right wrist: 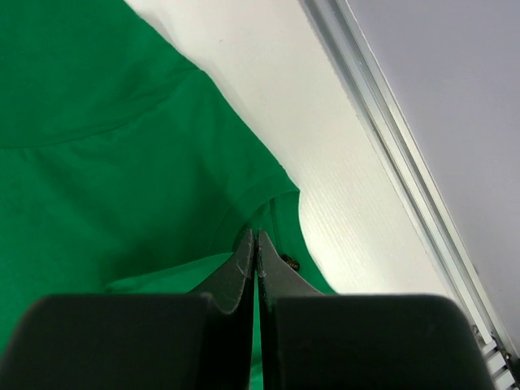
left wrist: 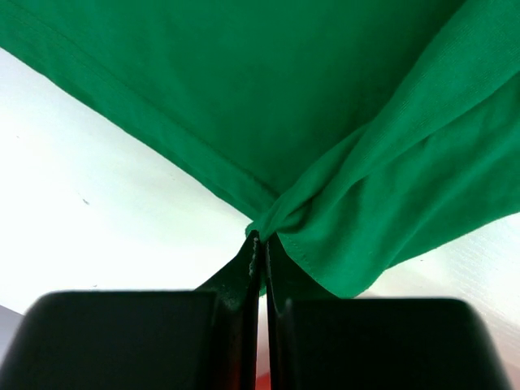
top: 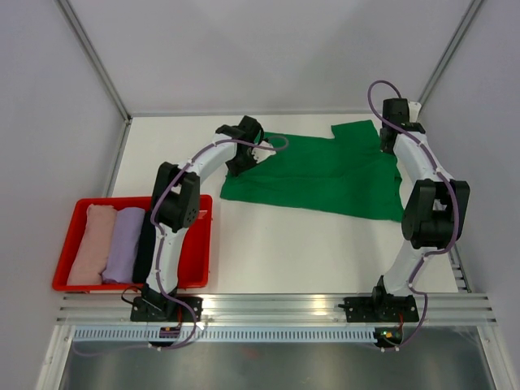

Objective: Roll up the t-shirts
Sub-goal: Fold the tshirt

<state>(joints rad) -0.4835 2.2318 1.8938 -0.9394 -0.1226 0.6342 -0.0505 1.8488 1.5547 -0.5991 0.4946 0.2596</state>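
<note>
The green t-shirt lies spread on the far half of the bench, long axis running left to right. The left gripper is clamped on bunched cloth at its left end, the right gripper on its far-right edge.

Nothing readable is showing in any of the three views (the green t-shirt and the red tray at the table's left edge are presenting only plain colour, with no lettering, label, brand mark or number resolving on them).
</note>
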